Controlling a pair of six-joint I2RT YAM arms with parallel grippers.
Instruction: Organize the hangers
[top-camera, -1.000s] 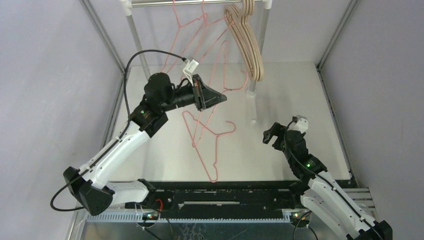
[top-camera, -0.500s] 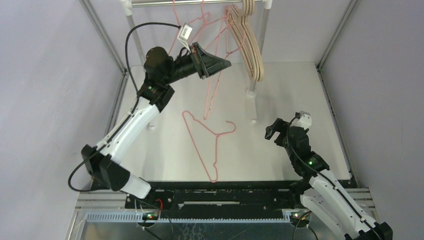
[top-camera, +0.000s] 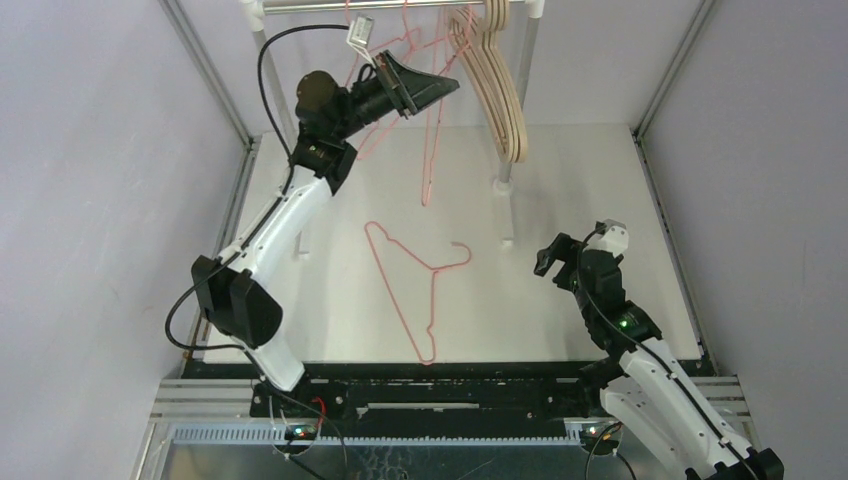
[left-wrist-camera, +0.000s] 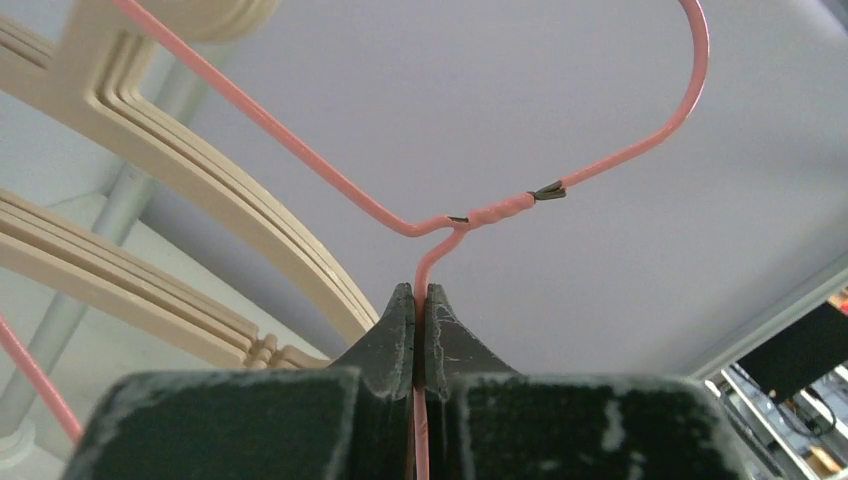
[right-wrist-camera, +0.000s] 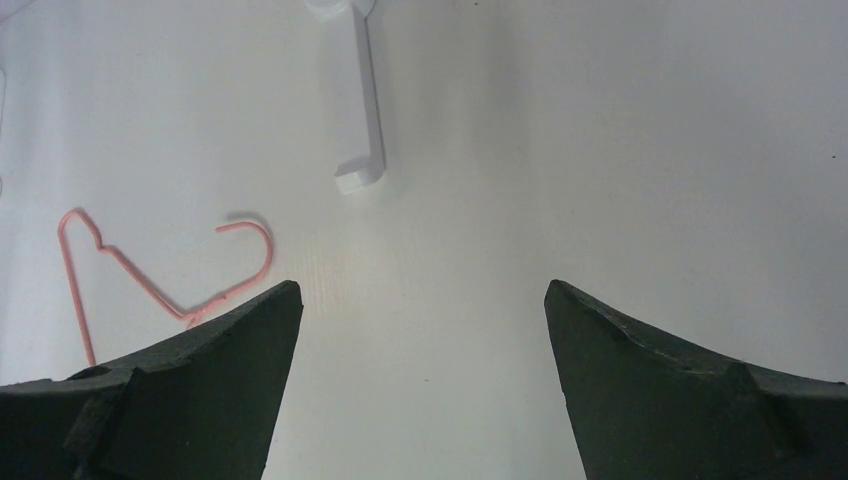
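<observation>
My left gripper (top-camera: 452, 84) is raised near the silver rail (top-camera: 400, 5) and is shut on a pink wire hanger (top-camera: 431, 140) that dangles below it. In the left wrist view the jaws (left-wrist-camera: 420, 295) pinch the wire just under the twisted neck (left-wrist-camera: 500, 210), with the hook curving up to the right. Other pink wire hangers (top-camera: 365, 60) hang on the rail. Several beige wooden hangers (top-camera: 497, 85) hang at the rail's right end and show in the left wrist view (left-wrist-camera: 170, 190). One pink wire hanger (top-camera: 415, 290) lies flat on the table. My right gripper (top-camera: 552, 262) is open and empty above the table.
The rail stands on silver posts with white joints (top-camera: 253, 12). A white foot (right-wrist-camera: 360, 110) of the right post rests on the table ahead of my right gripper. Grey walls and frame bars enclose the table (top-camera: 600, 180).
My left arm has lifted the held pink hanger up and back toward the rail. My right gripper has shifted slightly right and stayed open.
</observation>
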